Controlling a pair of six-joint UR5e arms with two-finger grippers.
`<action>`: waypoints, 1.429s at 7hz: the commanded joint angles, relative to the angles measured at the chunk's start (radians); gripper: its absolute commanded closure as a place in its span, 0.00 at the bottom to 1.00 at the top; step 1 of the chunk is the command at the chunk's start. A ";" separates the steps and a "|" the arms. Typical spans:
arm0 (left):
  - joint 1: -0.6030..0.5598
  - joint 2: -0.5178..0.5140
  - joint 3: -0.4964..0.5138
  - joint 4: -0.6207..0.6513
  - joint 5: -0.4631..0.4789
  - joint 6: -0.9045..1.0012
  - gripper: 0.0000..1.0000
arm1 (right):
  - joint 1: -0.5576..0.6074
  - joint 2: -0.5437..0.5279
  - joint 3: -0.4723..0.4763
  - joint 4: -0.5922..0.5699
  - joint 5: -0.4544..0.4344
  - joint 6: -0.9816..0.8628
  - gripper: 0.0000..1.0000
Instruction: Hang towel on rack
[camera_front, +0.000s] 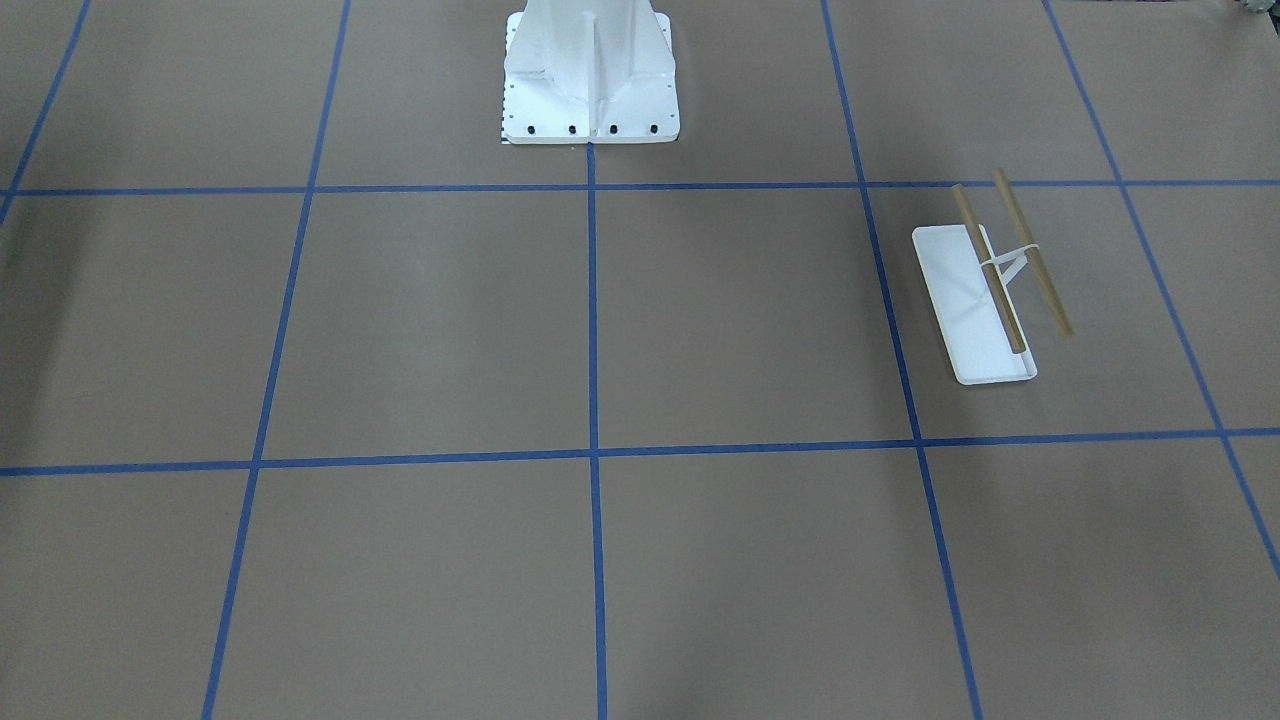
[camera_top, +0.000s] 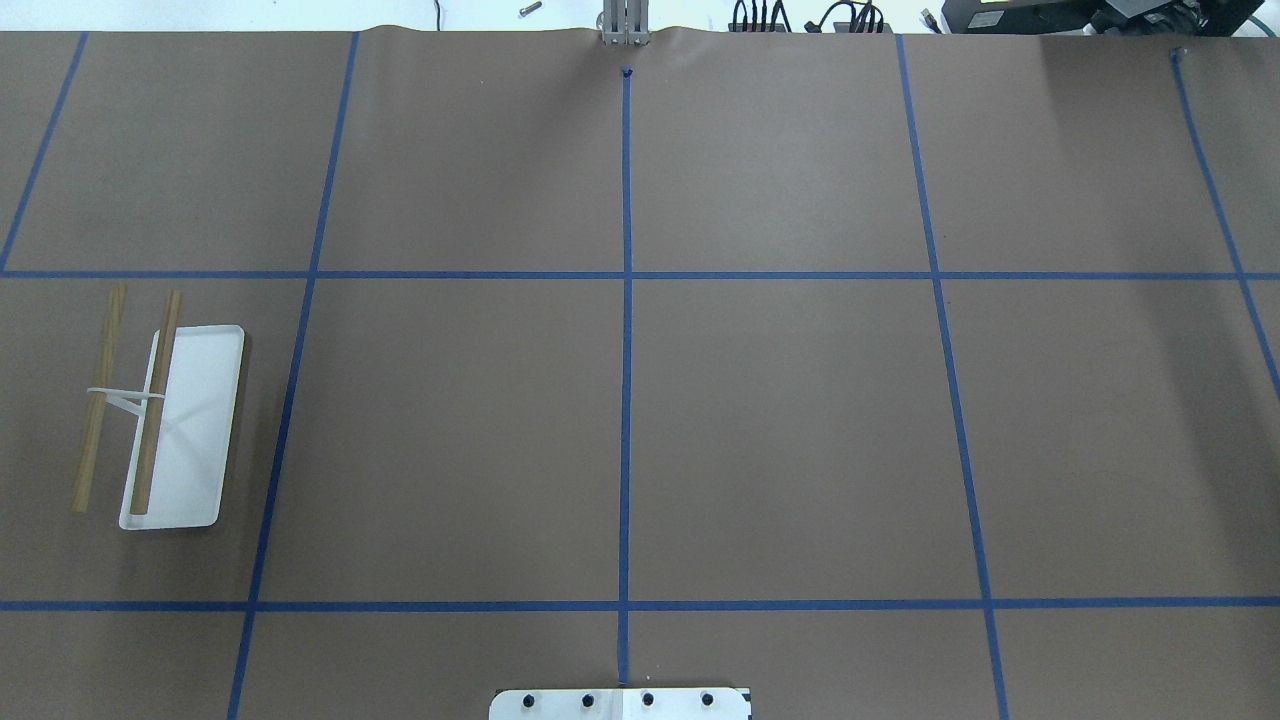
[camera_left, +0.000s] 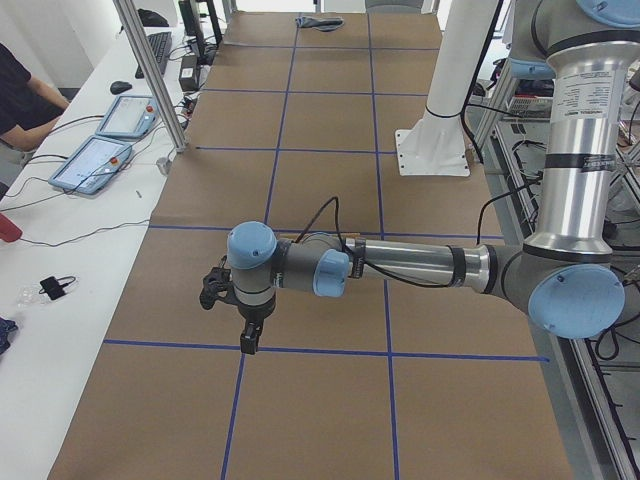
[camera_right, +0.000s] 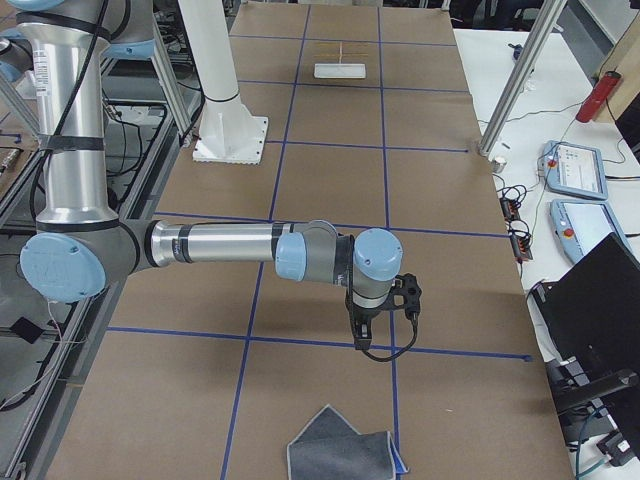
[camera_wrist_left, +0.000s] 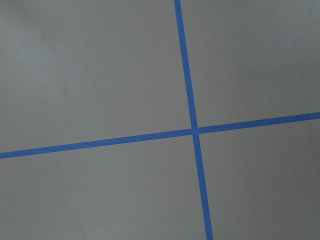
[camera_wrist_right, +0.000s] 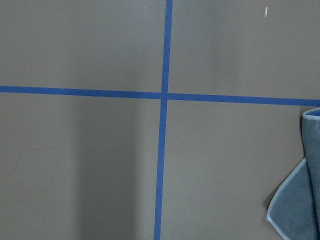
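Observation:
The rack (camera_front: 968, 318) stands on the table on my left side, a white tray base with two tan wooden rods; it also shows in the overhead view (camera_top: 198, 430) and far off in the exterior right view (camera_right: 340, 70). The towel (camera_right: 340, 452), dark grey with a blue corner, lies crumpled at the table's right end; its edge shows in the right wrist view (camera_wrist_right: 300, 200). My left gripper (camera_left: 248, 342) points down above the table near the rack's end. My right gripper (camera_right: 362, 342) points down short of the towel. Both are open.
The large white bolted pedestal (camera_front: 590, 90) stands at the table's robot side in the middle. Blue tape lines cross the brown table. A person (camera_left: 20, 100) sits at a side desk with tablets (camera_left: 95, 160). A metal post (camera_right: 510, 90) stands at the table's edge.

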 joint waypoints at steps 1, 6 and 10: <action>-0.003 0.000 -0.010 -0.011 0.004 0.011 0.02 | 0.000 -0.001 0.019 0.007 0.010 -0.004 0.00; 0.015 -0.010 0.005 -0.007 0.039 0.006 0.02 | -0.005 -0.030 -0.010 0.089 -0.072 -0.007 0.00; 0.017 -0.003 0.021 -0.016 0.027 0.003 0.02 | -0.005 0.058 -0.527 0.587 -0.116 -0.072 0.00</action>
